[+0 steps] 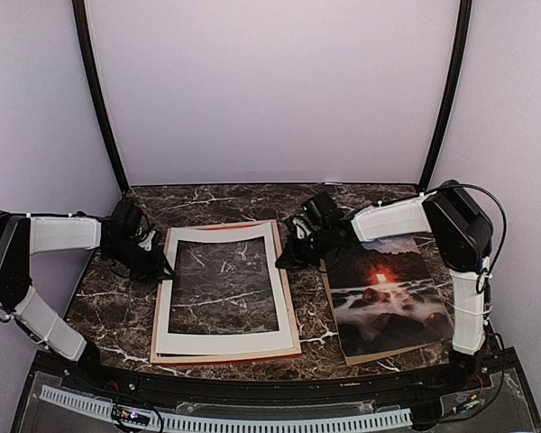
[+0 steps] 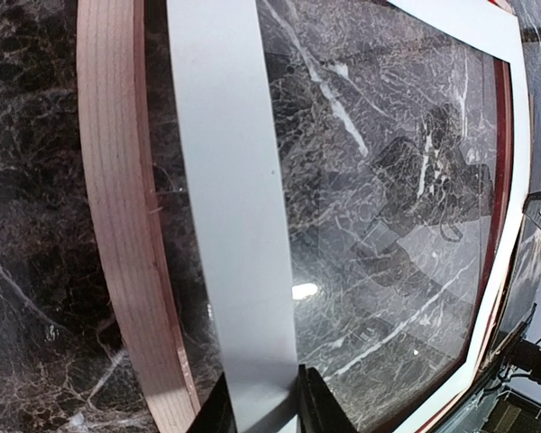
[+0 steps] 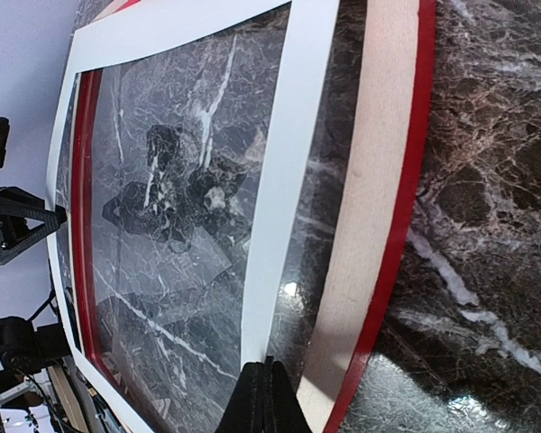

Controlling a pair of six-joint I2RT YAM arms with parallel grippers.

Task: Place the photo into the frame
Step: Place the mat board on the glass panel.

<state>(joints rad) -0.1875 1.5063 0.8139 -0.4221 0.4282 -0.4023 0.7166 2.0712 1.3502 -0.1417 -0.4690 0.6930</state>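
Observation:
The frame [image 1: 294, 317] lies face down at the table's middle, pale wood back up, with a red edge showing. A white mat [image 1: 222, 343] lies on its glass, slightly skewed. My left gripper [image 1: 160, 263] is at the mat's left strip. In the left wrist view its fingers [image 2: 317, 408] press against the two edges of that strip [image 2: 225, 180], beside the wood rail [image 2: 117, 180]. My right gripper [image 1: 284, 259] is shut and empty. Its tip [image 3: 270, 383] touches the mat's right strip [image 3: 288, 180] inside the rail [image 3: 379, 180]. The photo [image 1: 388, 298] lies flat to the right, untouched.
A brown backing board [image 1: 371, 357] lies under the photo, its edge showing at the front. The dark marble table [image 1: 117, 316] is walled by pale panels at the back and sides. The arm bases and a cable rail run along the near edge.

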